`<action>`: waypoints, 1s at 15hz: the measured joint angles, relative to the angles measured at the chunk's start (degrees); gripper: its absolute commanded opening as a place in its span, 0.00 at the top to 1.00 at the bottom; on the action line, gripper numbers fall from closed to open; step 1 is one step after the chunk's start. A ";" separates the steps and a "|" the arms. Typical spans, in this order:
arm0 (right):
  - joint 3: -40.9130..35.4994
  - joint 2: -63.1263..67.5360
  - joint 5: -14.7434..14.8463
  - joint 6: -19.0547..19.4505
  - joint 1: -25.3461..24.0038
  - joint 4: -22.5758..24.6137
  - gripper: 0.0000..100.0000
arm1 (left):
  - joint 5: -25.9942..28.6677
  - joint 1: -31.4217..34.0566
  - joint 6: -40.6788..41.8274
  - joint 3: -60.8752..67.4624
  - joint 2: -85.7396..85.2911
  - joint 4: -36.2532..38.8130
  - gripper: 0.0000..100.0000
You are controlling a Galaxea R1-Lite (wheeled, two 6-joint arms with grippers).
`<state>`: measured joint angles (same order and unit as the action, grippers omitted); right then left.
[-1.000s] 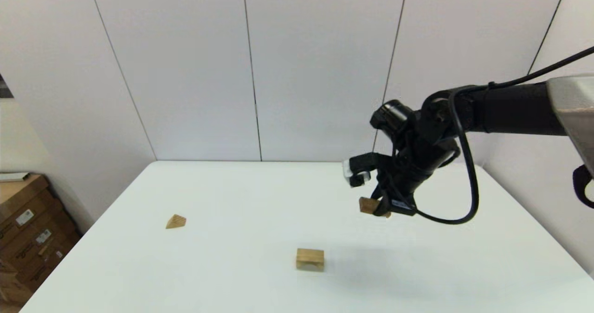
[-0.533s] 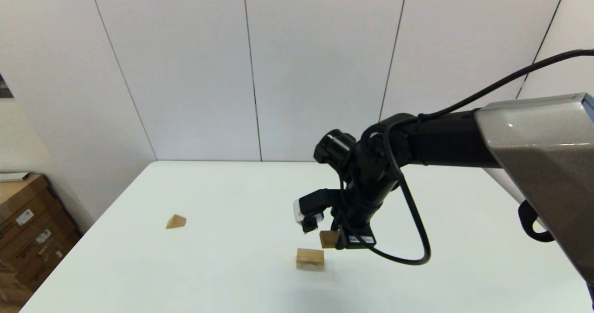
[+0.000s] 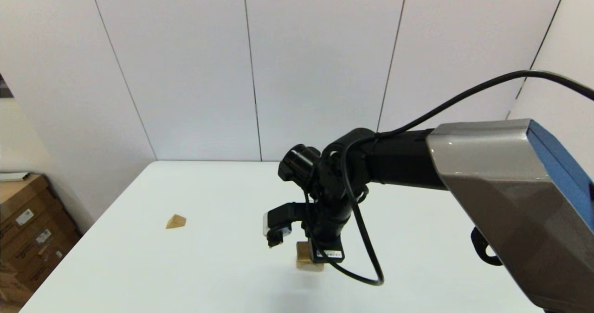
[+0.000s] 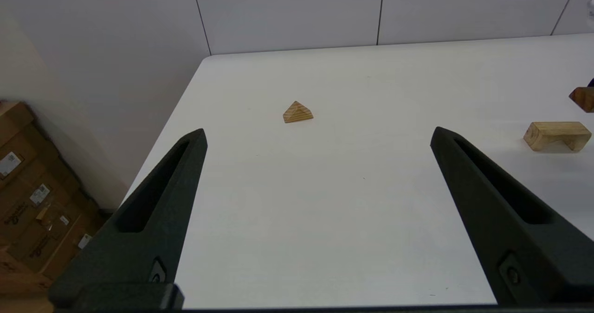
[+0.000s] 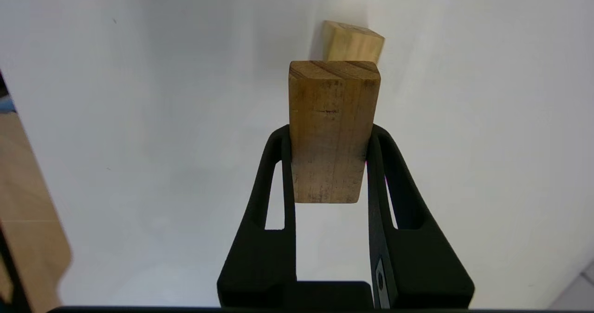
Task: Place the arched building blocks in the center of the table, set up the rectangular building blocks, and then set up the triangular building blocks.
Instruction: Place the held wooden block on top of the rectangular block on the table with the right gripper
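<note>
You have the arched block resting near the middle of the table, so the first step looks done. Your right gripper is clamped on the rectangular block, just above the arch and not yet set down. The triangular block waits at 9 o'clock; the open left gripper idles, and from the head view the arm hides any contact.

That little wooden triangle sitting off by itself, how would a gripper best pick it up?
Probably from above, with the fingers closing on its two flat triangular end faces. The wooden triangle rests on its wide base on the table, and its slopes would likely let fingers slip. The open left gripper already faces it, with bare table all around.
</note>
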<state>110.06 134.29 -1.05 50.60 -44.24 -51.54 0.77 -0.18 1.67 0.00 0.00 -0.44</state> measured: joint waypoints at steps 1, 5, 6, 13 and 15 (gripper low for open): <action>0.66 0.71 0.17 -1.79 -0.35 -0.17 1.00 | 0.00 0.00 0.00 0.00 0.00 0.00 0.00; 1.22 2.78 0.89 -5.62 -0.66 -0.28 1.00 | 0.00 0.00 0.00 0.00 0.00 0.00 0.00; 1.35 3.28 0.91 -6.69 -0.63 -0.22 1.00 | 0.00 0.00 0.00 0.00 0.00 0.00 0.00; 1.79 4.83 1.45 -7.52 -0.24 0.69 1.00 | 0.02 0.00 -0.02 0.00 0.00 0.00 0.00; 1.82 5.10 1.43 -7.47 -0.16 2.07 1.00 | 0.00 0.00 0.00 0.00 0.00 0.00 0.00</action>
<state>111.87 139.39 0.38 43.13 -44.40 -49.47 0.77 -0.18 1.67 0.00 0.00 -0.44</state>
